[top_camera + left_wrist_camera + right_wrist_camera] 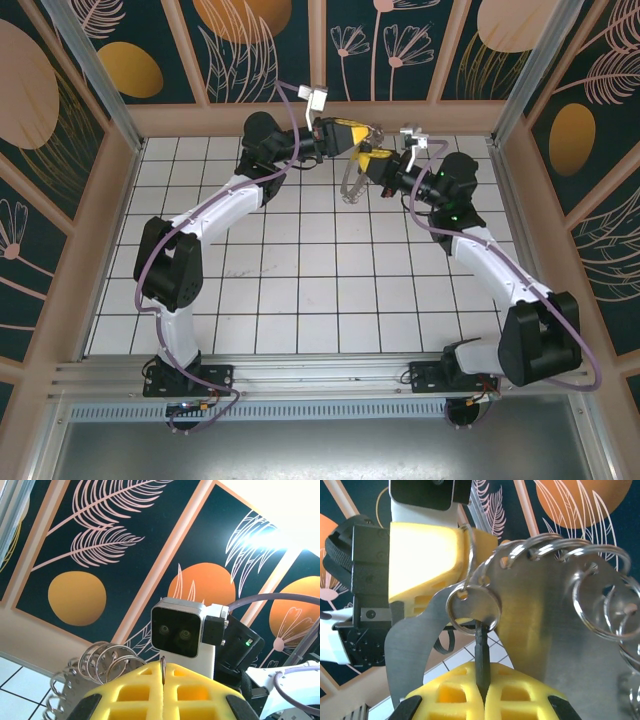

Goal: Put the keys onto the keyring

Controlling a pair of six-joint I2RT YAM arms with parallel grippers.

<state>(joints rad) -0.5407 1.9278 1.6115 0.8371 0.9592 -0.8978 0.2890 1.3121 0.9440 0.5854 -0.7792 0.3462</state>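
Tools meet tip to tip above the 12 o'clock edge of your white tiled worktop (300,300). Your left tool (365,135), with its yellow pads, is clamped shut on the large silvery metal keyring (352,185) fringed with small split rings. In its own wrist view a thin metal edge is pinched in the seam between the pads, and the rings fan out toward 9 o'clock. Your right tool (482,682) is closed on the small dark key (481,650), seen edge-on, which stands up from the pads toward 12 o'clock. The key's top meets one split ring (472,607) on the keyring's edge; you cannot tell whether it is threaded through. From that ring, the left tool sits at 10 o'clock and the keyring's flat plate spreads toward 2 o'clock.
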